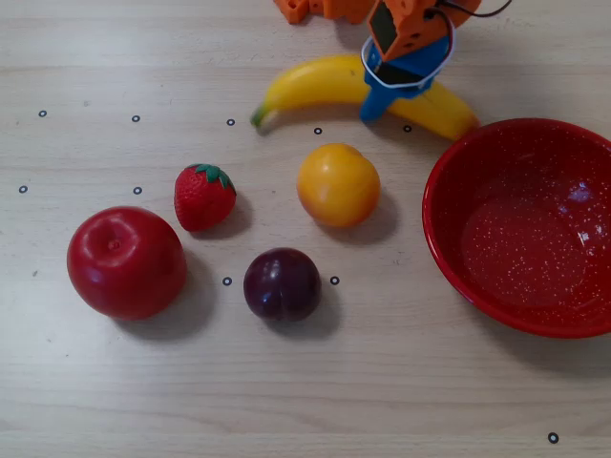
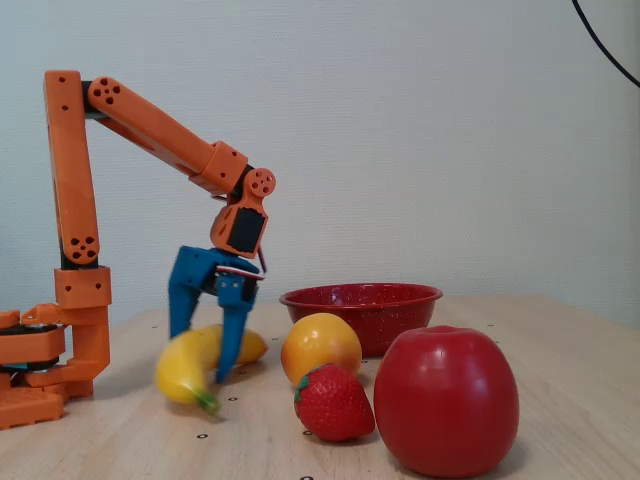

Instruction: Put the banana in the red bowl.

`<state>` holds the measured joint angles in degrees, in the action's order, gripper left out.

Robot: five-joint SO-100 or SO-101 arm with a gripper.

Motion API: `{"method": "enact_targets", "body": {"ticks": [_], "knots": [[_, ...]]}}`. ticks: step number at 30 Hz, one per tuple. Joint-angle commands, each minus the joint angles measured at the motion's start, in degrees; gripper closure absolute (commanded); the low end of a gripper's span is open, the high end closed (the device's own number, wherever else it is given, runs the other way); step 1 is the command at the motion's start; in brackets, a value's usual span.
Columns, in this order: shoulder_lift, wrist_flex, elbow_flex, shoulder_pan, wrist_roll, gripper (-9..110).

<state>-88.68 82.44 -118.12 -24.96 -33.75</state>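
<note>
Fruit lies across the pale wooden surface (image 1: 401,401), reported from the lower edge of the overhead view upward.

Count, near to far:
- One dark plum (image 1: 282,283), lower centre.
- One red apple (image 1: 126,261), lower left; it fills the lower right foreground of the fixed view (image 2: 446,400).
- One strawberry (image 1: 203,196), just above and right of the apple, apart from it.
- One round orange-yellow fruit (image 1: 338,184), centre.
- One red bowl (image 1: 449,215) at the right edge, empty.
- One banana (image 1: 315,81), top centre.
- One orange arm (image 2: 150,125) with one blue hand (image 1: 374,107).

State of the hand: both blue fingers straddle the banana's middle and appear clenched on it. In the fixed view the banana (image 2: 182,365) looks raised and tilted, its green stem tip drooping toward lower right. That part of the picture is blurred, so whether it is fully clear of the surface cannot be confirmed.

Location of task item: top centre of the overhead view, above the orange-yellow fruit. Its brownish end lies near the bowl's upper-left rim without touching it.

Risks, as judged:
- The banana is glossy and held at a single point. It could pivot or slip out between the fingers during the carry.
- The drooping stem end may strike the orange-yellow fruit or drag on the surface if lift is insufficient.
- The long body may catch the bowl rim and shove or tip the bowl.
- A release off centre could leave the banana resting across the rim rather than inside.
</note>
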Motion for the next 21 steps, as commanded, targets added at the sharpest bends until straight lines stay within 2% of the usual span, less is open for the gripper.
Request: {"method": "enact_targets", "body": {"ticks": [1,9,21], "knots": [[-4.8,5.4,6.0,0.3,-2.5,101],[-11.1,19.6,11.6,-3.5,-5.3,101],[-24.3,26.3,19.8,-7.1,-3.8,101]]}}
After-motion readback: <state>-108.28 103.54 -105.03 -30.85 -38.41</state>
